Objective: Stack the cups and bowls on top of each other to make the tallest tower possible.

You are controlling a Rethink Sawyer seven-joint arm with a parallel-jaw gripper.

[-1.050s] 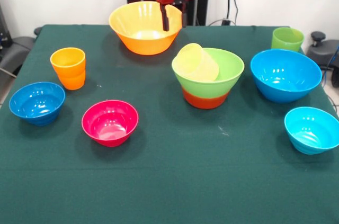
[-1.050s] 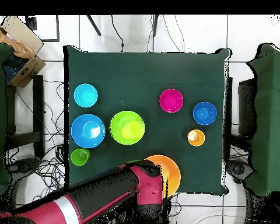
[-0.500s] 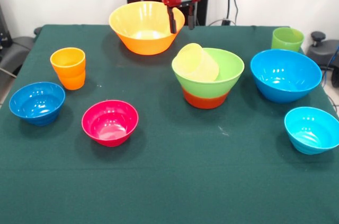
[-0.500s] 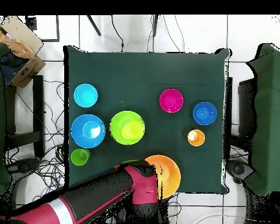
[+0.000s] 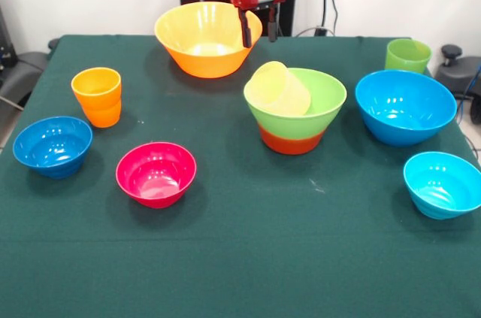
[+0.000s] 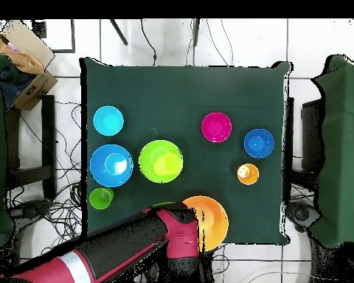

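Since a second ago the gripper (image 5: 258,28) has slid sideways from over the big yellow-orange bowl (image 5: 206,38) to that bowl's rim at its 3 o'clock side, and in the last half second it has hardly shifted. Its two dark fingers (image 5: 245,29) hang apart with a clear gap between them, holding nothing; one finger shows in front of the bowl's rim, the other just outside it. Seen from the front, the tower (image 5: 294,111) stands at the centre of the table (image 5: 240,258): the light green bowl (image 5: 322,100) nests in the orange-red bowl (image 5: 291,140), and the pale yellow cup (image 5: 279,89) lies tilted inside the green one. From the tower, the light green cup (image 5: 407,55) stands at 2 o'clock, the big blue bowl (image 5: 404,106) at 3 o'clock, the small cyan bowl (image 5: 442,183) at 4 o'clock, the magenta bowl (image 5: 156,174) at 8 o'clock, the small dark blue bowl (image 5: 52,145) and orange cup (image 5: 97,96) at 9 o'clock.
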